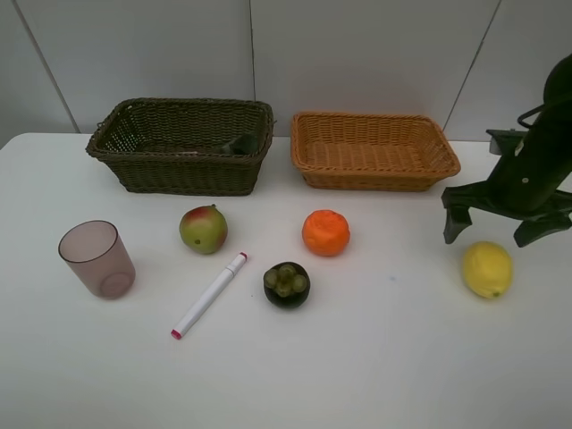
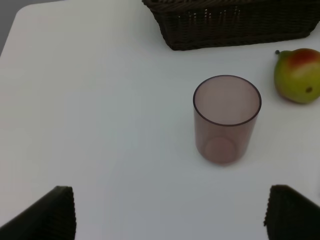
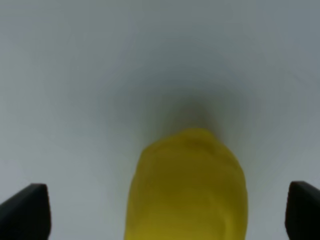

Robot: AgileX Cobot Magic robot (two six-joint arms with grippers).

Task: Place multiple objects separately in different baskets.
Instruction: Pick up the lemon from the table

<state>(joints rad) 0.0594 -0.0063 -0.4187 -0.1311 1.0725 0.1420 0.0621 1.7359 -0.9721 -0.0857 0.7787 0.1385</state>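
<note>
The right gripper hangs open just above and behind the yellow lemon. In the right wrist view the lemon sits blurred between the spread fingers, untouched. The left gripper is open and empty, short of the mauve cup, which stands upright; this gripper is outside the exterior view. On the table lie the cup, mango, white marker, orange and dark round fruit. Behind them stand the dark basket and the orange-tan basket.
A dark green bottle lies inside the dark basket near its right end. The mango and the dark basket lie beyond the cup in the left wrist view. The white table ends at a grey wall behind the baskets.
</note>
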